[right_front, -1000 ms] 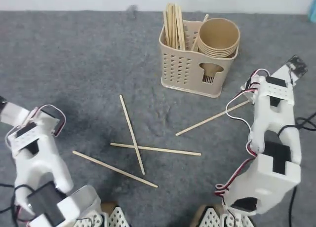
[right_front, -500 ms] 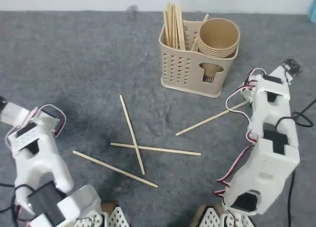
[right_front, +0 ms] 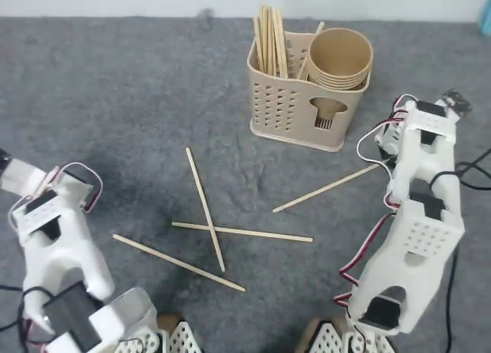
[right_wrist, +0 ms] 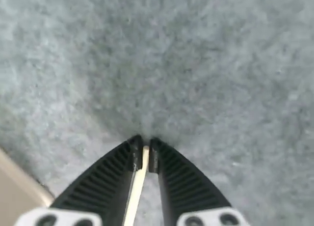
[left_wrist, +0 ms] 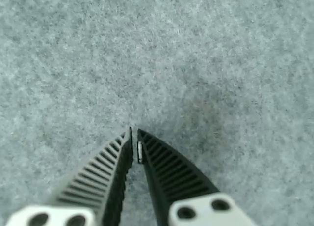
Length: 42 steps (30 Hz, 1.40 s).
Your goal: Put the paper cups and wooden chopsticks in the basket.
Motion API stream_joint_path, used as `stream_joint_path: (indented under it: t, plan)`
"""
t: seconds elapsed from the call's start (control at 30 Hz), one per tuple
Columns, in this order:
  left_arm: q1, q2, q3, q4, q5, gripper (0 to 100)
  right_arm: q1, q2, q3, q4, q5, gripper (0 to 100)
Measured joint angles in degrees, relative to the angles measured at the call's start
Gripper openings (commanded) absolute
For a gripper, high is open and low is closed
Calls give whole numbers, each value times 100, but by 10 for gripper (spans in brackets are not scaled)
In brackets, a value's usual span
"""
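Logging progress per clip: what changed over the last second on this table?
The right arm swung slightly rightward and stretched out; its claw is shut on the tip of the loose wooden chopstick, which has not shifted. Left arm, three other chopsticks and beige plastic basket stayed put.

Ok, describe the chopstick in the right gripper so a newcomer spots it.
Find the beige basket at the table's far side. Before it, toward the right arm, lies one chopstick. Unlike the three chopsticks clustered mid-table, it lies alone, one end in the right gripper.
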Motion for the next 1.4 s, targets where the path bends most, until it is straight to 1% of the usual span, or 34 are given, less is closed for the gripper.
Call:
stream_joint_path:
  t: [0.13, 0.37, 0.53, 0.63, 0.73, 0.9, 1.03, 1.17, 1.27, 1.4]
  plan:
    - [0, 0, 0, 0, 0, 12, 158, -563, 9, 343, 211, 8]
    - [0, 0, 0, 0, 0, 12, 492, -2426, 9, 1196, 791, 8]
    - [0, 0, 0, 0, 0, 12, 466, -3824, 9, 1635, 1073, 8]
    - [0, 0, 0, 0, 0, 12, 466, -4651, 9, 1653, 1116, 7]
    - [0, 0, 0, 0, 0, 12, 255, -5371, 9, 1626, 1134, 7]
    - [0, 0, 0, 0, 0, 12, -281, -6409, 9, 1204, 1284, 7]
    - [0, 0, 0, 0, 0, 12, -888, -7174, 9, 598, 1319, 7]
    - [0, 0, 0, 0, 0, 12, -1371, -7596, 9, -308, 1336, 7]
    - [0, 0, 0, 0, 0, 12, -1653, -7604, 9, -1134, 1336, 7]
    - [0, 0, 0, 0, 0, 12, -1776, -7516, 9, -2356, 1336, 7]
